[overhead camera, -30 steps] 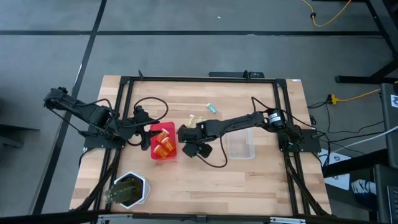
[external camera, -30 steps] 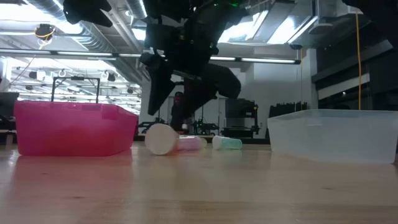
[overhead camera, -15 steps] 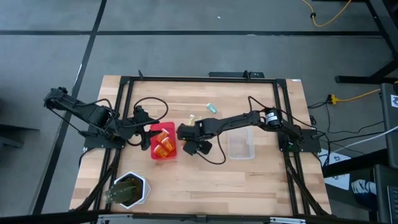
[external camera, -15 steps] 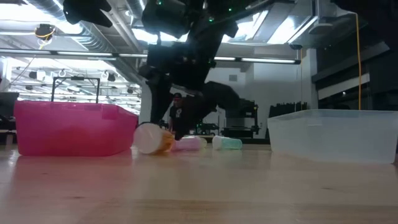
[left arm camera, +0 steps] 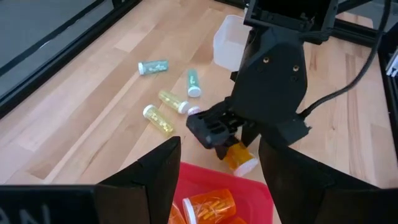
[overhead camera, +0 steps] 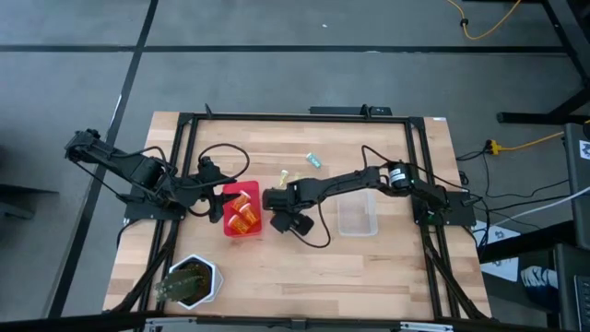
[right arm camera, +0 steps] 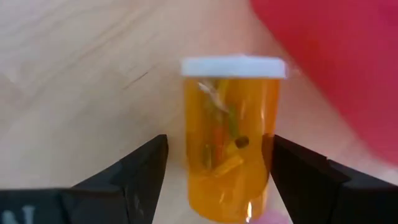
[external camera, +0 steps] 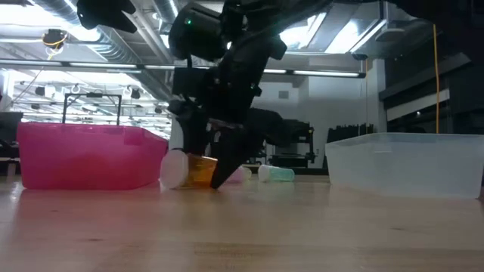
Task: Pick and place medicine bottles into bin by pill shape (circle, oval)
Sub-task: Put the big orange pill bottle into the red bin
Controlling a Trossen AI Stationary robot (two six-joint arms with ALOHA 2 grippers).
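Observation:
An orange bottle with a white cap (right arm camera: pixel 230 137) lies on its side on the table, just right of the pink bin (overhead camera: pixel 242 210). It also shows in the low view (external camera: pixel 189 171) and the left wrist view (left arm camera: pixel 239 155). My right gripper (right arm camera: pixel 217 155) is open and low over it, one finger on each side of the bottle's body. My left gripper (left arm camera: pixel 217 180) is open and empty at the pink bin's left side. Several orange bottles (left arm camera: pixel 208 205) lie in the pink bin. My right gripper straddles the orange bottle's body (right arm camera: pixel 214 168) from above, with its fingers across the bottle. The bottle lies on the table, its cap (external camera: pixel 173 170) toward the pink bin. I cannot tell whether either finger (right arm camera: pixel 292 174) touches it.
Small teal vials (left arm camera: pixel 152 66) (left arm camera: pixel 193 82) and yellow-green vials (left arm camera: pixel 173 100) lie loose on the table behind the gripper. A clear bin (overhead camera: pixel 356 214) stands to the right. A white hexagonal pot (overhead camera: pixel 191 281) sits at the near left.
My right gripper has come down over the orange bottle. The bottle has turned about on the table: its cap faced the low camera before, and now its orange side shows, with the cap nearer the pink bin.

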